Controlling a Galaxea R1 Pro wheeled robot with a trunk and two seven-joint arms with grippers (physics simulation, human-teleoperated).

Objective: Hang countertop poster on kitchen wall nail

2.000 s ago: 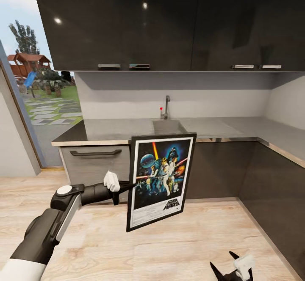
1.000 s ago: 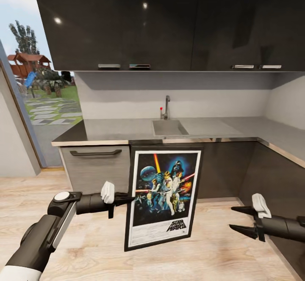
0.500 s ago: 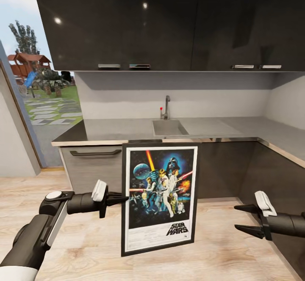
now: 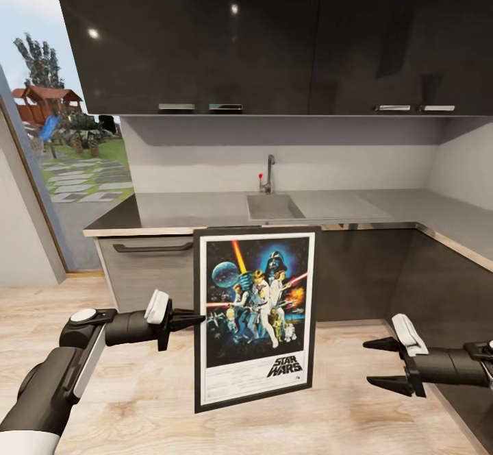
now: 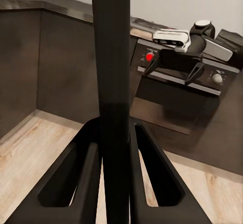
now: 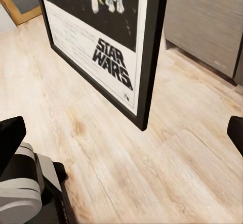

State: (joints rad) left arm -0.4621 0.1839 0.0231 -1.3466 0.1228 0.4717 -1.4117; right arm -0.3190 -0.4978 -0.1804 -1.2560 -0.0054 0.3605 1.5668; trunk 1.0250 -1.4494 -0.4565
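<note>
Left gripper (image 4: pixel 194 318): my arm reaches forward, pinching the poster (image 4: pixel 255 314) edge, upright.
Right gripper (image 4: pixel 378 363): level, fingers spread, nothing held.

black-framed blue-black poster (image 4: pixel 255 316), grey countertop (image 4: pixel 205 210)

The only text that can be read is on the poster (image 4: pixel 255 318). In the head view, in the lower middle of the frame, the logo "STAR WARS" stands in black letters on two lines, at the bottom right of the poster, on the white border just below the artwork. In the right wrist view the same "STAR WARS" logo is seen larger and slanted, in the upper middle of the frame, on the poster (image 6: pixel 109 42). Under the logo there are some very small printed lines on the white border, but they are too small to read.
</note>
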